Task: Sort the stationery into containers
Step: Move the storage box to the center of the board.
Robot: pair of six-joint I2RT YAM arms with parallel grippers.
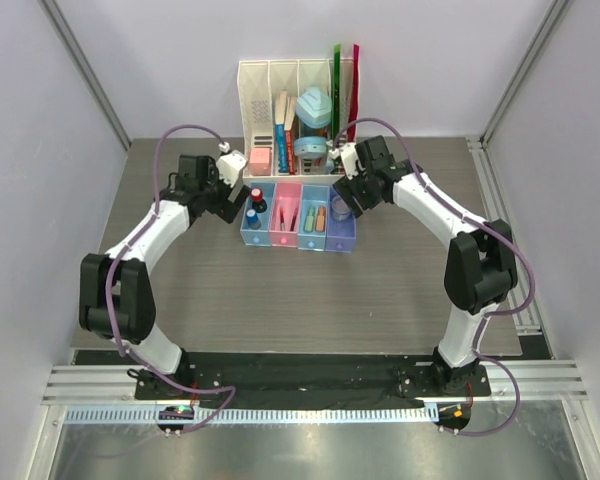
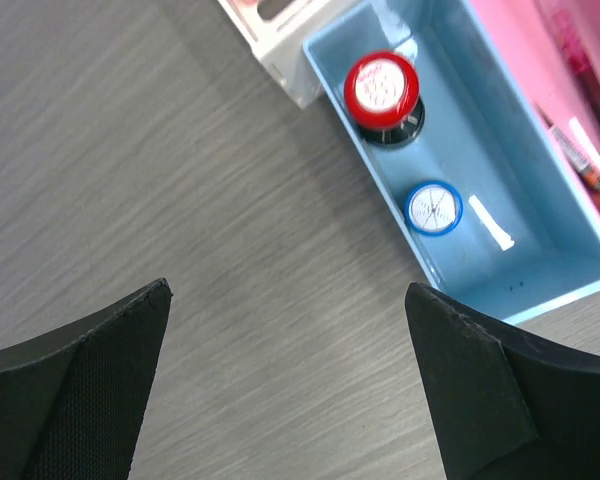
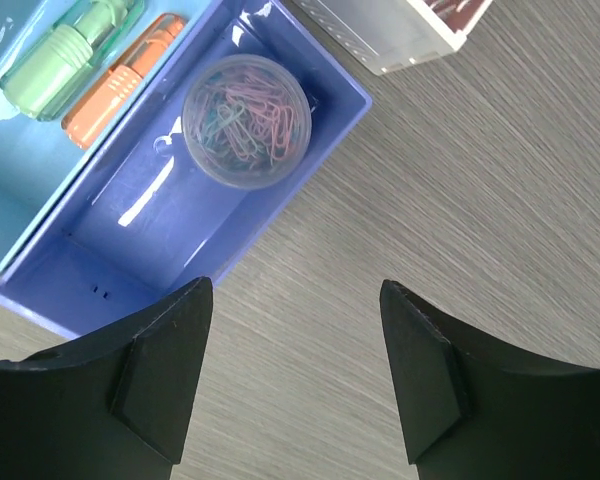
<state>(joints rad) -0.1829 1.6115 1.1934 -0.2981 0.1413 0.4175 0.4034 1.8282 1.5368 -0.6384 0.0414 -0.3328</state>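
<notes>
Grey tabletop, clear paperclip-filled disc

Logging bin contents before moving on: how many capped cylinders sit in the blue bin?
2. The red-capped cylinder stands at the blue bin's far end by the white rack; the blue-capped cylinder stands near the middle. None seems hidden.

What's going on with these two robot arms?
Two robot arms are sorting stationery into a row of small bins. Both grippers are open and empty: the left gripper hangs beside the blue bin, which holds a red-capped cylinder and a blue-capped cylinder; the right gripper hangs beside the purple bin, which holds a clear box of paper clips.
</notes>
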